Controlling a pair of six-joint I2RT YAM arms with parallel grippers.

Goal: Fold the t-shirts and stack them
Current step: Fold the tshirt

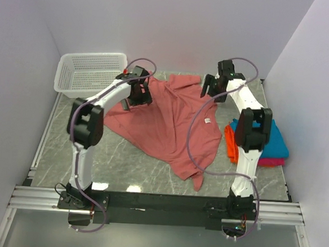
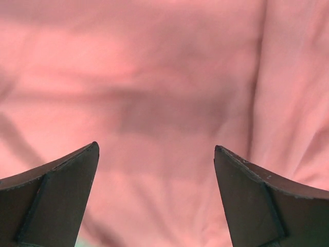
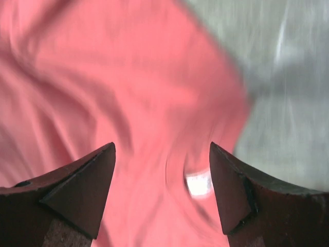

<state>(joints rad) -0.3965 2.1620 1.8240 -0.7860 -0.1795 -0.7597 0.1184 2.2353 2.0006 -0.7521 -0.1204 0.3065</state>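
Hovering over the crumpled red t-shirt (image 1: 164,120), left gripper (image 2: 157,149) and right gripper (image 3: 162,146) hold jaws wide open, empty; folded t-shirts (image 1: 279,144) lie stacked, this one not yet folded.

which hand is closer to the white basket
Left. The left hand hovers just right of the basket, over the salmon shirt; the right hand is much farther right.
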